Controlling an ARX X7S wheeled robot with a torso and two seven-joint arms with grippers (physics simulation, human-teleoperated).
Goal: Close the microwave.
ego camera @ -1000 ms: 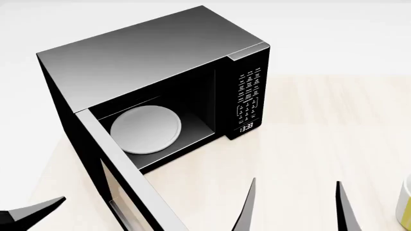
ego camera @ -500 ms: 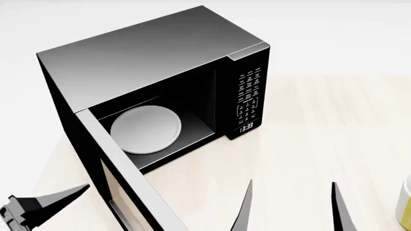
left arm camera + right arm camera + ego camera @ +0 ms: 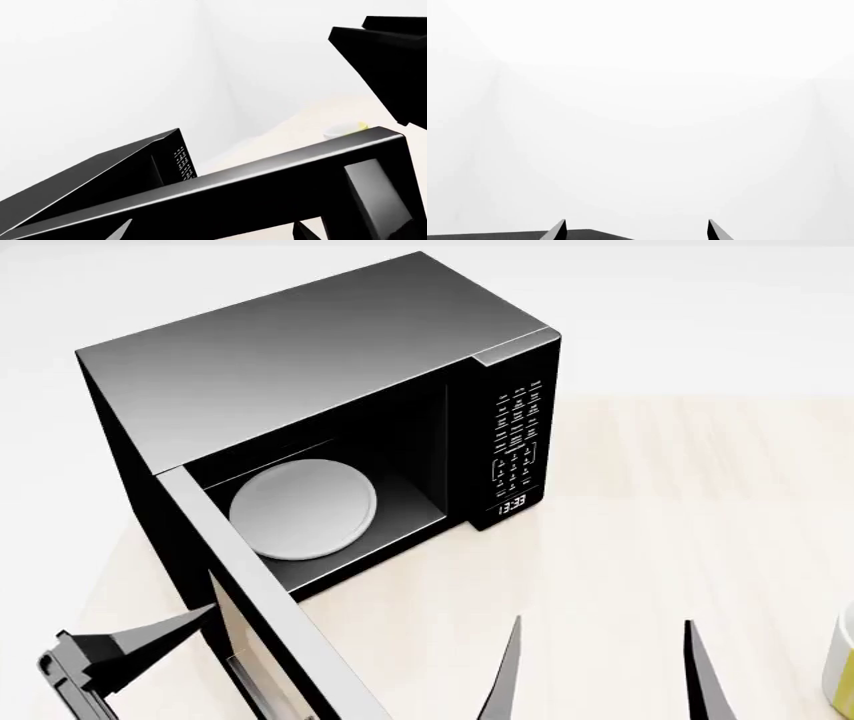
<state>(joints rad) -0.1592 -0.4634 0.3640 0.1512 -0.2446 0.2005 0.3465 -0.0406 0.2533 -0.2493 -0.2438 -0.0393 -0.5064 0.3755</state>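
On a pale wood counter [image 3: 667, 500] against blank white walls: microwave [image 3: 307, 370] at centre-left, door [image 3: 254, 610] swung wide open, white plate [image 3: 303, 508] inside. Clock reads 13:33; keypad labels too small to read. Left gripper [image 3: 134, 645] just outside the door, finger spread unclear. Right gripper [image 3: 601, 675] low, fingers wide apart, empty. White-and-yellow mug [image 3: 841, 665] at right edge.

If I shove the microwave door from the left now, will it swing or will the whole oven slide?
The door stands wide open, hinged at the body's left edge, so it likely swings freely. The microwave looks big and boxy, probably too heavy to slide. The left gripper sits just outside the door.
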